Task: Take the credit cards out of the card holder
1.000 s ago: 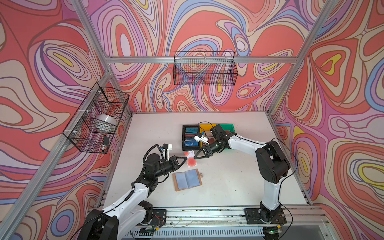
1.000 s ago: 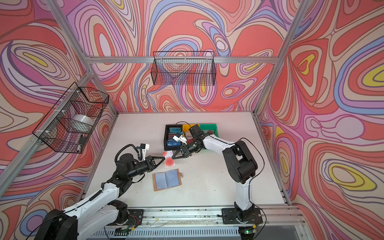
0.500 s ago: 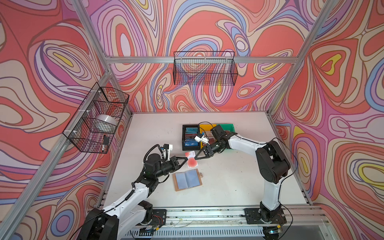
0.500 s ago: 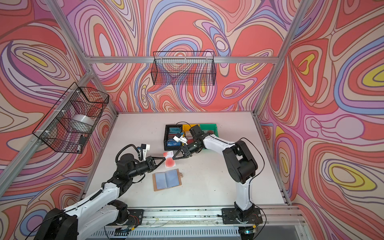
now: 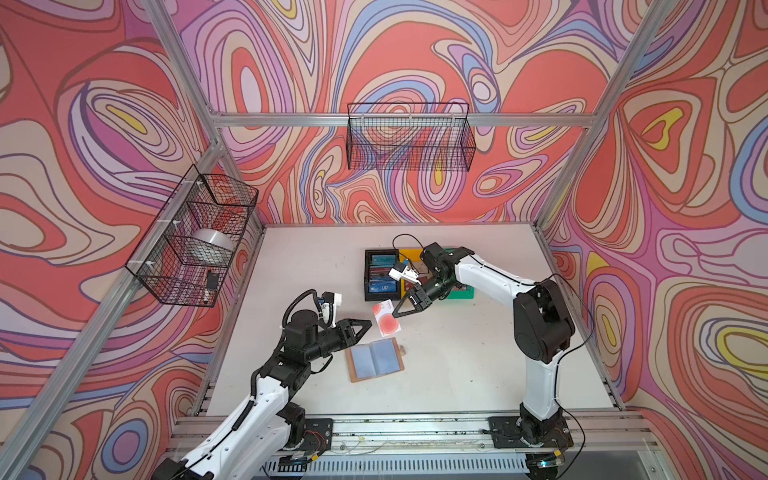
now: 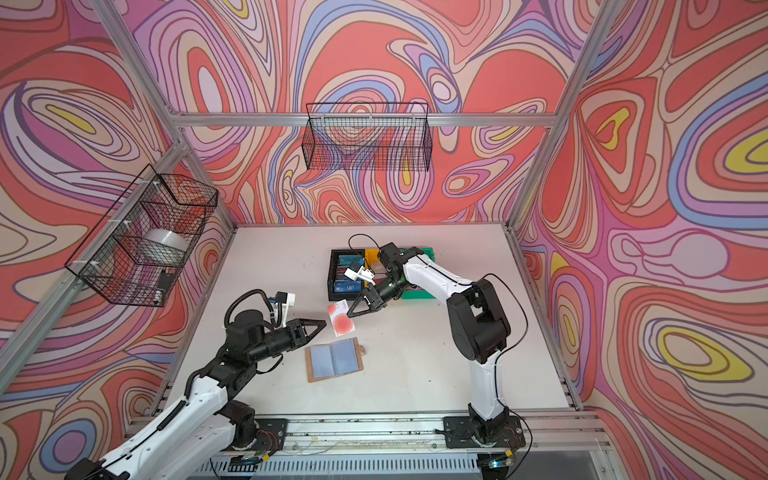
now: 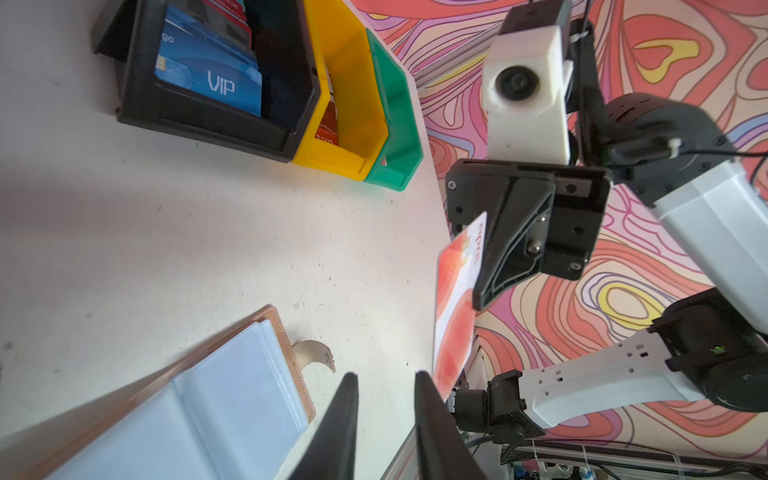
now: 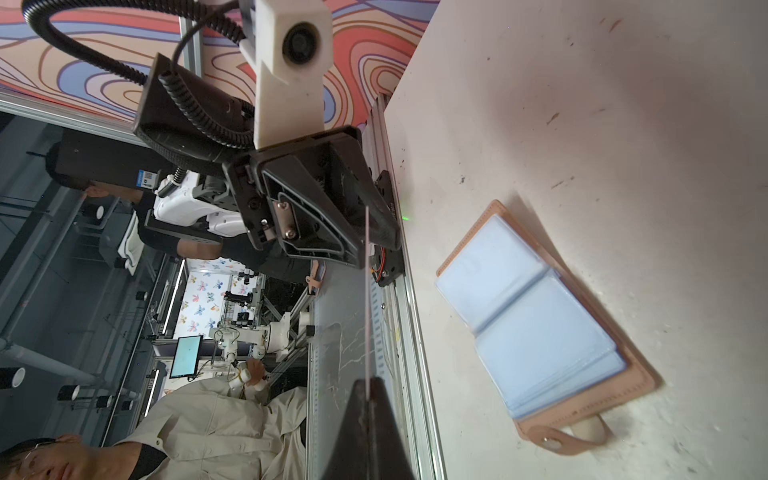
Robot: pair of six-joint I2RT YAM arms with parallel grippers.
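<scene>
A white credit card with a red disc (image 5: 387,318) (image 6: 343,320) hangs in the air above the table, and my right gripper (image 5: 395,315) (image 8: 368,382) is shut on its far edge. The right wrist view shows that card (image 8: 368,311) edge-on. My left gripper (image 5: 369,323) (image 7: 384,376) is open just left of the card (image 7: 455,316), with nothing between its fingers. The tan card holder (image 5: 376,359) (image 8: 532,324) lies open on the table below, showing bluish sleeves. A blue VIP card (image 7: 216,79) lies in the black bin (image 5: 367,274).
Yellow (image 7: 349,83) and green (image 5: 461,293) bins stand beside the black bin at the back of the table. Wire baskets hang on the left wall (image 5: 195,237) and the back wall (image 5: 409,139). A metal rail (image 5: 395,428) runs along the front edge.
My left gripper has opened and let go of the white card. My right gripper has shut on the card and now holds it alone.
</scene>
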